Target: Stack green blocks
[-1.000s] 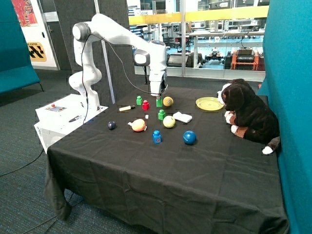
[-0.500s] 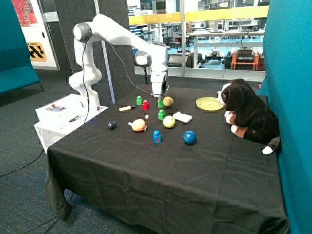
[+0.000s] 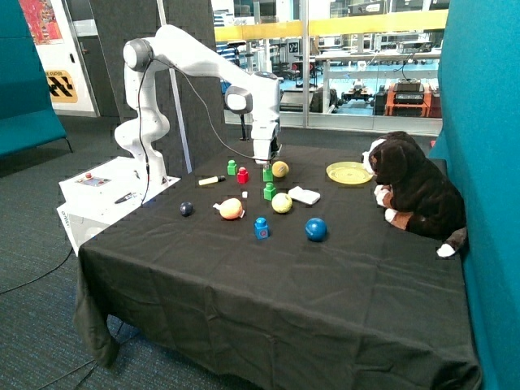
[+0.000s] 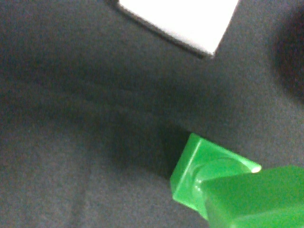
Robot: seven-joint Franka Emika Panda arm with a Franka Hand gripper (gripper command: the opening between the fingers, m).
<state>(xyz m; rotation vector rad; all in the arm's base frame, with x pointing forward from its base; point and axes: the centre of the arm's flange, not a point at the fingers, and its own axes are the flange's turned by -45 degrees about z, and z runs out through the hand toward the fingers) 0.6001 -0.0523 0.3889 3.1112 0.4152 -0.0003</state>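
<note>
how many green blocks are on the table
3. One green block stands beside the red block. One is under the pincer, next to the tan ball. One sits by the yellow ball. None seems hidden.

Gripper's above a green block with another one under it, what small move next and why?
Probably a slow, straight descent. The gripper has one green block at its tip, above a second green block on the black cloth. In the wrist view the upper one overlaps the lower one's stud, so they look roughly lined up, with no visible contact yet.
</note>
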